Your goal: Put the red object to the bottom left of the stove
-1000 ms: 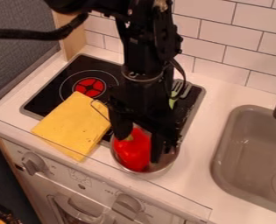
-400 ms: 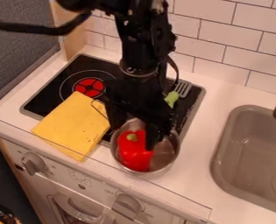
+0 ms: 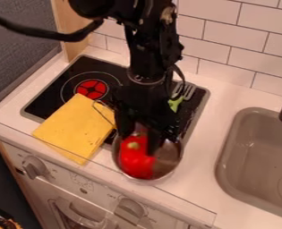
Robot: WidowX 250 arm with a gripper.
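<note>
The black gripper (image 3: pixel 140 137) hangs over the back part of a metal pot, its two fingers apart and open. Inside the pot (image 3: pixel 169 162), on its left side, is a red bell pepper (image 3: pixel 135 159) with a green stem. The left finger is just behind the pepper's top; the right one comes down beside its upper right. Whether either touches the pepper I cannot tell. The pot stands at the front right corner of the black stove (image 3: pixel 66 87), partly over the counter.
A yellow cloth (image 3: pixel 77 127) covers the stove's front left edge and some counter. A green-handled utensil (image 3: pixel 175 103) lies at the stove's back right, behind the arm. The sink (image 3: pixel 256 156) is at the right, and a tiled wall (image 3: pixel 232 44) rises behind.
The gripper first drew up and back from around the pepper, then came down a little again. The pepper has shifted slightly within the pot.
</note>
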